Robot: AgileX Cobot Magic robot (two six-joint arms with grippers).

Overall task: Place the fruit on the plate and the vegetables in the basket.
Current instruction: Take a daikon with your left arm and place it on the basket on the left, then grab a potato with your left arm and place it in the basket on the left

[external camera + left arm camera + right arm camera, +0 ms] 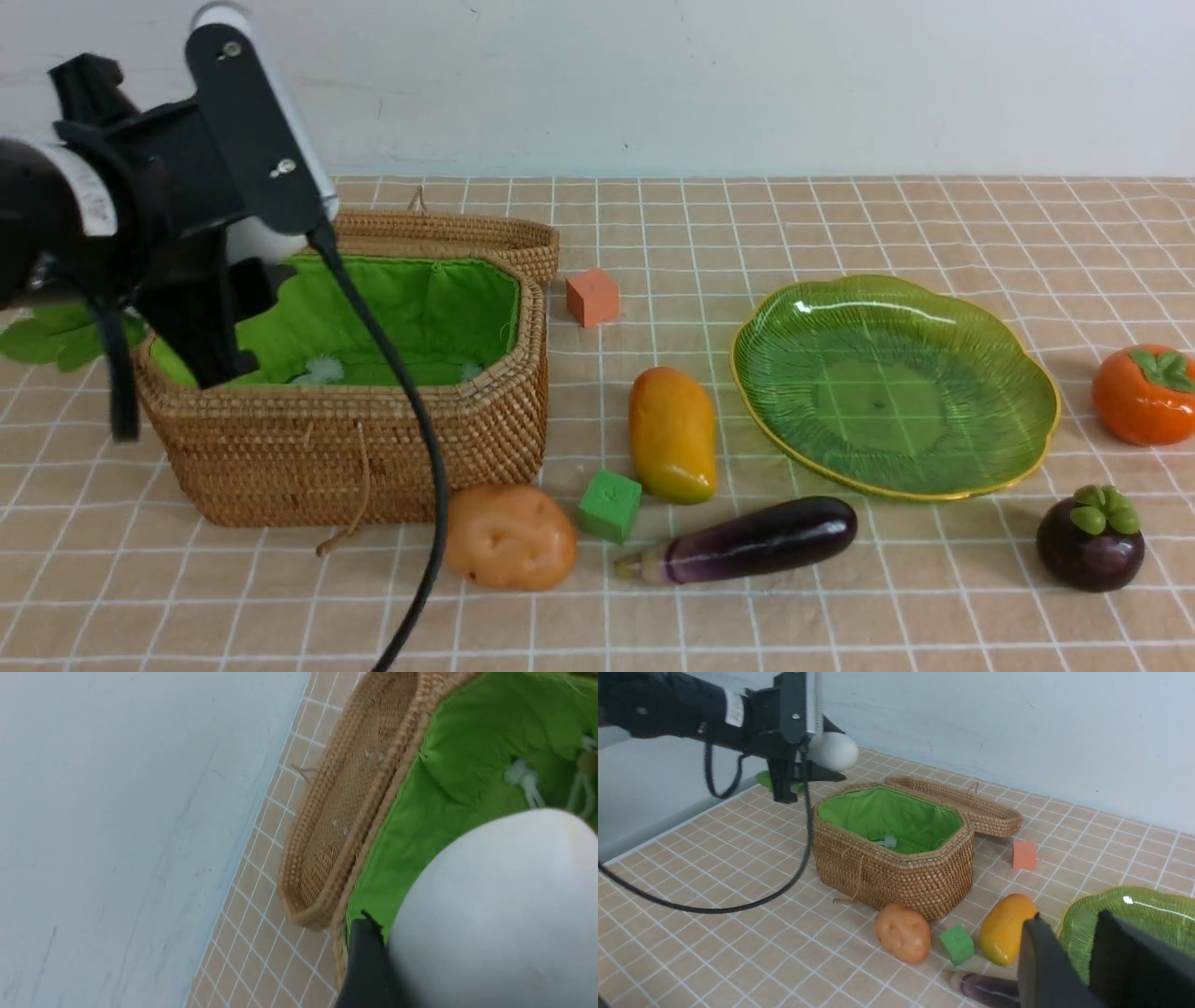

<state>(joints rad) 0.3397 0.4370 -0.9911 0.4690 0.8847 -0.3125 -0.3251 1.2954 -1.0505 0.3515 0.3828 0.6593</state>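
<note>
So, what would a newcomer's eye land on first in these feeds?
The left gripper holds the white radish over the left end of the open, green-lined basket. To the right sits the bare green plate, with mango, potato and eggplant lying on the checked cloth between and in front of them.

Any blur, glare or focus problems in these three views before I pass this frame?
Front view: table sharp, white glare streaks on the plate. Left wrist view: the radish fills one corner, out of focus. Right wrist view: right gripper near the lens is dark and soft; the basket is clear.
</note>
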